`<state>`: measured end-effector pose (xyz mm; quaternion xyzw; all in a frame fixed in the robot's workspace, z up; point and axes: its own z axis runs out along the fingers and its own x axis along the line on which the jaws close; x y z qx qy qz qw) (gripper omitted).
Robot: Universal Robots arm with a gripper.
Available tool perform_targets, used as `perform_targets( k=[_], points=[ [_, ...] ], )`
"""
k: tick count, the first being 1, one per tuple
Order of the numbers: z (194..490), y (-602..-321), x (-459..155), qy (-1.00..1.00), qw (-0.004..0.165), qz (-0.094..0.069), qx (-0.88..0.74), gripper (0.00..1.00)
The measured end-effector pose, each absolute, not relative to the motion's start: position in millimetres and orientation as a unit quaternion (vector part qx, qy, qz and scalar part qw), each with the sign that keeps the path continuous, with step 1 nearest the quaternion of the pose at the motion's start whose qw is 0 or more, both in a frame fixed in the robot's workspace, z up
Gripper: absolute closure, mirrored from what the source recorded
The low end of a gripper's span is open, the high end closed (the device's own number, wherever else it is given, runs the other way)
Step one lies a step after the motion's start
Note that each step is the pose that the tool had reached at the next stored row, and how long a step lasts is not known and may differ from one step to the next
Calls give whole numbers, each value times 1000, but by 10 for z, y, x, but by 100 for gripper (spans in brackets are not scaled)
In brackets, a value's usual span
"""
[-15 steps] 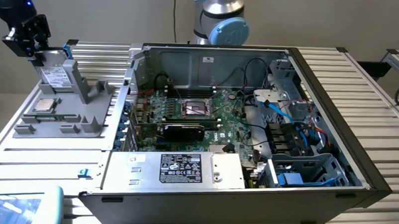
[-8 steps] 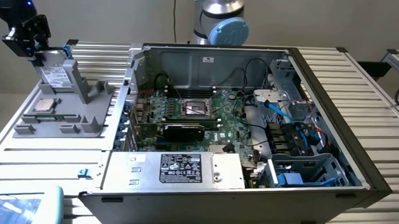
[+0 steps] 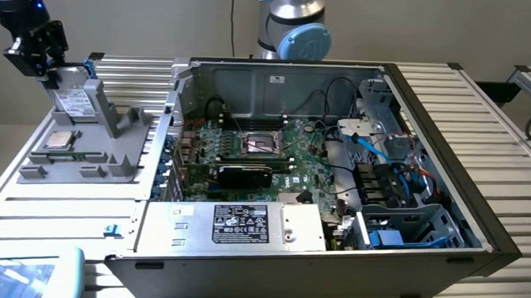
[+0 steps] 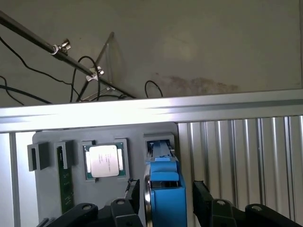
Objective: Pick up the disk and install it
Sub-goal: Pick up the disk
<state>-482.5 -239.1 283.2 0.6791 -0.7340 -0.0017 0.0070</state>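
Note:
The disk [image 3: 73,102] stands upright on edge in a slot of the grey holder [image 3: 88,163] at the exterior view's left; it is silver-grey with a white label and a blue frame. My gripper [image 3: 48,78] hangs over its top end. In the wrist view the disk's blue frame [image 4: 164,189] sits between the two black fingers [image 4: 134,189], with a gap on each side. The gripper [image 4: 165,189] is open and grips nothing.
The CPU chip [image 3: 58,140] [image 4: 104,161] and a memory stick [image 4: 65,184] lie in the same holder. The open computer case [image 3: 443,129] takes the middle, with the motherboard [image 3: 257,145], a silver box with a black label [image 3: 245,224] and a drive cage [image 3: 404,230].

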Motion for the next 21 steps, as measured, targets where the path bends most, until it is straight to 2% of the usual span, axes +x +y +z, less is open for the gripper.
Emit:
perform_targets(
  k=[16,17,19,20,21],
  points=[
    [2825,-2391,-4824,-728,7,-2,686,43],
    [2825,-2391,-4824,-728,7,-2,686,45],
    [2825,-2391,-4824,-728,7,-2,686,58],
    [2825,-2391,-4824,-728,7,-2,686,58],
    [2825,-2391,-4824,-728,7,-2,686,62]
  ],
)
